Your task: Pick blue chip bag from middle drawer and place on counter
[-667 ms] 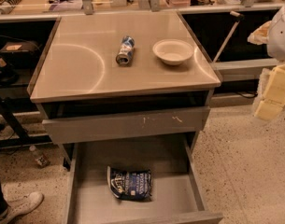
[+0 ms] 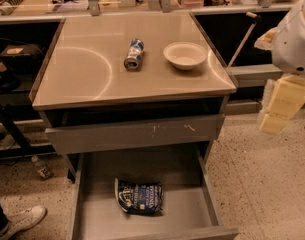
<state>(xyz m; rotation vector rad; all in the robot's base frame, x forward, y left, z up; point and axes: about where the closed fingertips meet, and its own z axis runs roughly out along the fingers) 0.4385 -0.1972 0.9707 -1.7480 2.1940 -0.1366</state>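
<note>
The claw (image 2: 282, 104) has crept slightly leftward, right of the desk (image 2: 87, 79), fully open; the blue chip bag (image 2: 139, 196) lies in the open middle drawer (image 2: 184, 206), exposed for reaching.

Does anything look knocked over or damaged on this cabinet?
The can lies on its side on the counter, beside the bowl. White scratches mark the upper drawer front. A crumpled chip bag lies in the open drawer. The gripper hangs at the right, touching nothing.
</note>
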